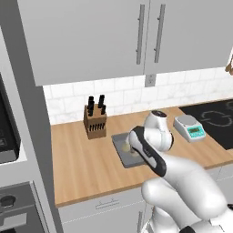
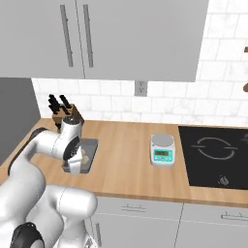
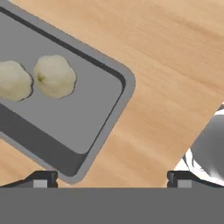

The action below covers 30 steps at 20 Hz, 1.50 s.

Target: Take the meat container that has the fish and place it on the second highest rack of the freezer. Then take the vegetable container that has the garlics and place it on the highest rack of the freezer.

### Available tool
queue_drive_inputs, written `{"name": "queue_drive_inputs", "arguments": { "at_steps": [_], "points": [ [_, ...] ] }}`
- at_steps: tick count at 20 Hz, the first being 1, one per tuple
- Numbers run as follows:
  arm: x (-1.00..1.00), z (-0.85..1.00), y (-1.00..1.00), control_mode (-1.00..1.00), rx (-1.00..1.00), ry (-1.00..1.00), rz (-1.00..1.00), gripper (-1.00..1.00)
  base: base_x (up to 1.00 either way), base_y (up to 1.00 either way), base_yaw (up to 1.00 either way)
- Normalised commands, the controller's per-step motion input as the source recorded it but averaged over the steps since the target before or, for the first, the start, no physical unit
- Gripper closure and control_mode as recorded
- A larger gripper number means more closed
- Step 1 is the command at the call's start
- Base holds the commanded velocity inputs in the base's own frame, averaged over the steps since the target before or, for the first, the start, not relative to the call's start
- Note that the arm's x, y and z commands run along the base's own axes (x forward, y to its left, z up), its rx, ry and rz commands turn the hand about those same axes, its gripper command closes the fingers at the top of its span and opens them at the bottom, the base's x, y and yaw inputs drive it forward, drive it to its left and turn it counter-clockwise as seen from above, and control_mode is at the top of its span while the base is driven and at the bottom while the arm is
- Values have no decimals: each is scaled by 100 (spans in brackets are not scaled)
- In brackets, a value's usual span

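Note:
The vegetable container (image 3: 94,103) is a dark-grey rectangular tray lying on the wooden counter, with the two pale garlics (image 3: 54,75) side by side in it. In the base views the vegetable container (image 1: 119,143) (image 2: 90,145) sits in front of the knife block, partly behind my arm. My gripper (image 3: 111,179) hangs open just above the tray's corner. One fingertip (image 3: 41,179) is over the tray's near wall and the other (image 3: 181,179) is over bare wood. Nothing is between the fingers. The meat container, the fish and the freezer are out of view.
A knife block (image 1: 94,120) stands behind the tray against the tiled wall. To the right are a kitchen scale (image 1: 189,127) and a black cooktop (image 1: 214,118). Grey wall cabinets (image 1: 91,36) hang above. An oven stack (image 1: 7,136) stands at the far left.

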Motion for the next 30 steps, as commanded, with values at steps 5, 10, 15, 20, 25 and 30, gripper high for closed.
{"name": "queue_drive_inputs", "arguments": {
  "at_steps": [5, 10, 15, 20, 25, 30],
  "points": [
    [12, -19, 0, -100, -6, 0, 1, -100, 0, 0, 0],
    [19, -51, 0, -100, -13, 2, 0, -100, 0, 0, 0],
    [20, -39, 0, -100, -8, 8, 0, -100, 0, 0, 0],
    [0, -15, 0, -100, -1, 2, 0, -100, 0, 0, 0],
    [6, -14, 0, -100, 0, 1, 0, 100, 0, 0, 0],
    [0, -11, 0, -100, -2, 0, 0, 100, 0, 0, 0]
  ]
}}
